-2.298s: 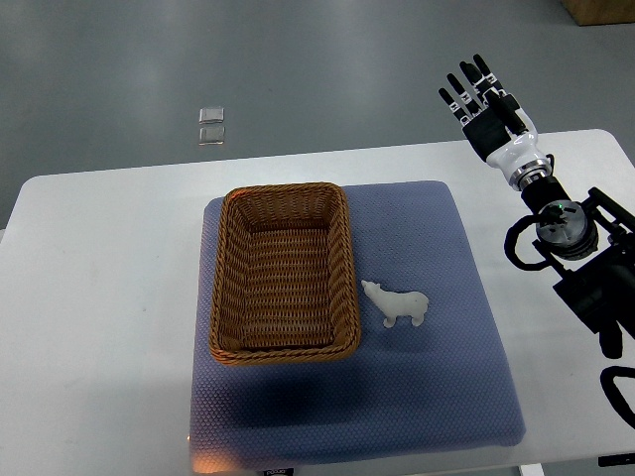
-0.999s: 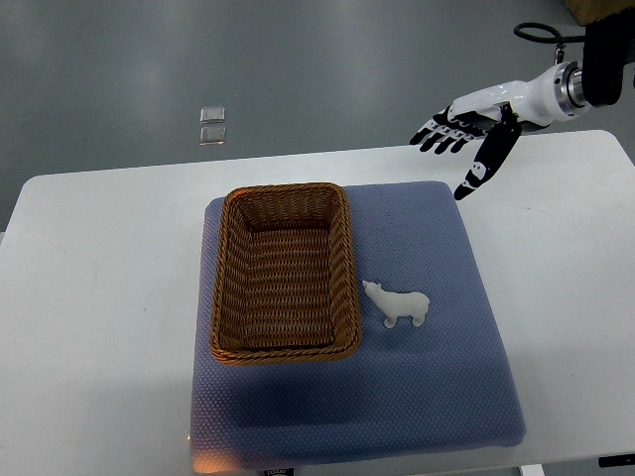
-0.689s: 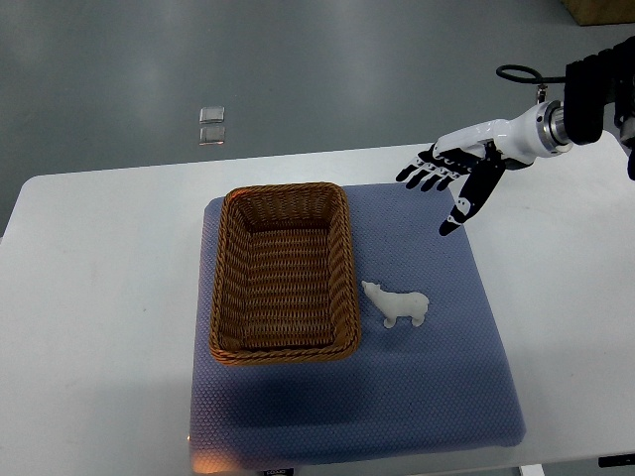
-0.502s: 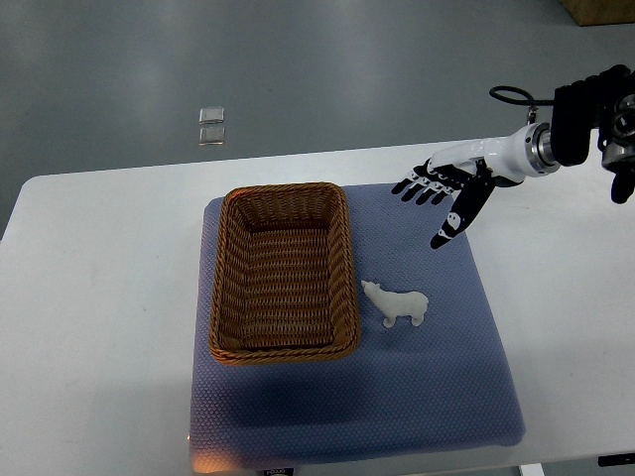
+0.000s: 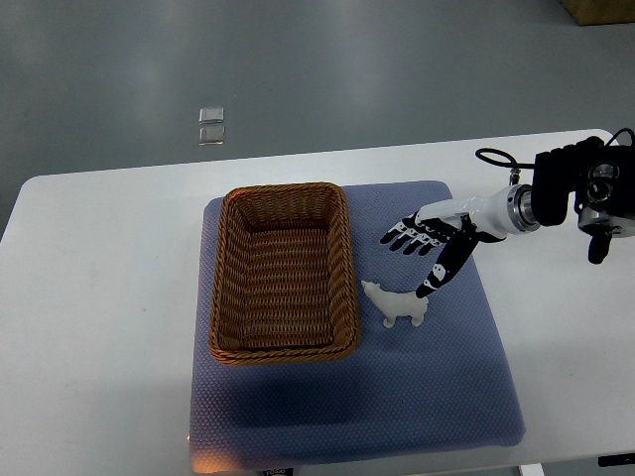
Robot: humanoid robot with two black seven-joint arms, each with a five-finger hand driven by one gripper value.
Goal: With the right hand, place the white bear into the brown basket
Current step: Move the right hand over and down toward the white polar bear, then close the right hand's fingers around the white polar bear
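Top view: white bear (image 5: 399,303) lying on its side on blue mat (image 5: 466,367), just below right hand (image 5: 429,244) and slightly twd the basket side — thumb tip looks to hover at or just over bear's back, contact not clear. Nothing gripped yet. Fingers (image 5: 399,236) spread and pointing away from the arm, twd the basket; thumb angled down twd bear, well apart from the rest, so hand open, prob. to take the bear between thumb and fingers. Palm appears turned down, wrist coming in from the right edge — suits a grab from above.

Brown basket (image 5: 285,271) beyond the fingertips on the far side from the arm, empty, near wall just beside bear's head. Short carry once gripped; needs lift over the rim. Mat likely there to stop things sliding.

White table (image 5: 99,327) under all. Two small clear squares (image 5: 210,126) on floor, well past the hand, no part in this. Left arm not seen.
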